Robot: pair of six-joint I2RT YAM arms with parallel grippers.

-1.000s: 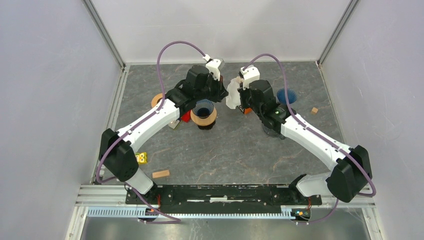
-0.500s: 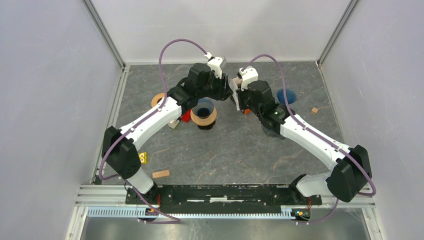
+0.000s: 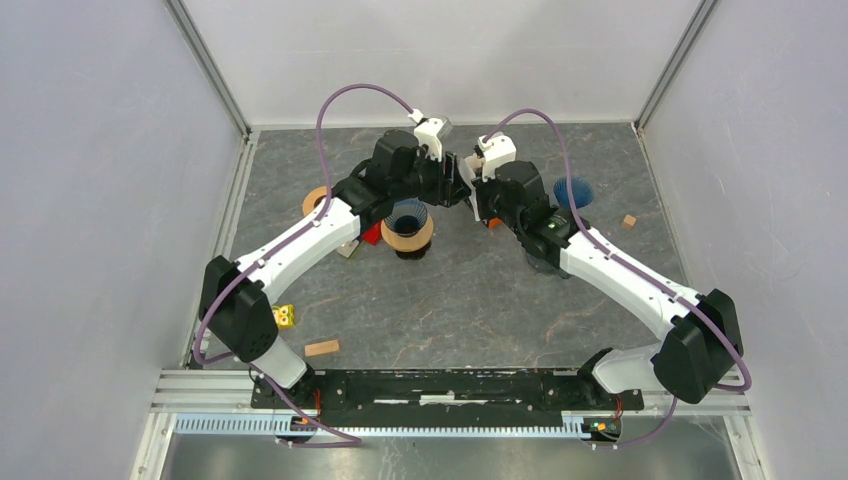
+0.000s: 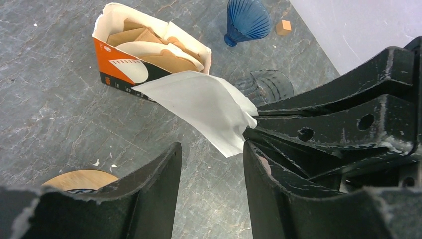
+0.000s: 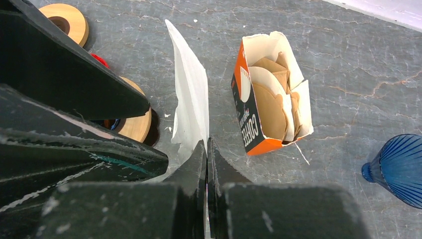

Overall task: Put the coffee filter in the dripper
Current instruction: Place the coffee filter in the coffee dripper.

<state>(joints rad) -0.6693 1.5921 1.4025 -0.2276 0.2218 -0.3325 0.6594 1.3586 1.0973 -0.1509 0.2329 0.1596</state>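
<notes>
The right gripper (image 5: 206,149), its black fingers pressed together on one edge of a thin white paper coffee filter (image 5: 191,104), holds the sheet off the table and nearly edge-on to its own camera. Facing it, the left gripper (image 4: 211,149) stands with fingers apart. The filter's lower corner hangs close to that gap, though whether either left finger touches the paper cannot be told.

Down and to the left sits the blue ribbed dripper (image 3: 407,228) in its round pale wooden collar, mouth up and holding no filter. It is near the held sheet but not beneath it. Farther out lie a torn-open orange cardboard box (image 5: 268,99) of brown paper filters, a second blue fluted cone (image 5: 398,169), a flat wooden ring (image 5: 67,20) and a small wooden cube (image 4: 283,27), all on the dark grey, stone-patterned tabletop (image 3: 460,300).

The risks appear to lie in the paper itself. It is limp, creased flat and pinched at a single edge, so it could tear or slip if both grippers pull on it at once. Released while folded, it would likely land across the wooden collar rather than settle into the ribbed cone. The left arm also hangs close over the dripper and could knock it.
</notes>
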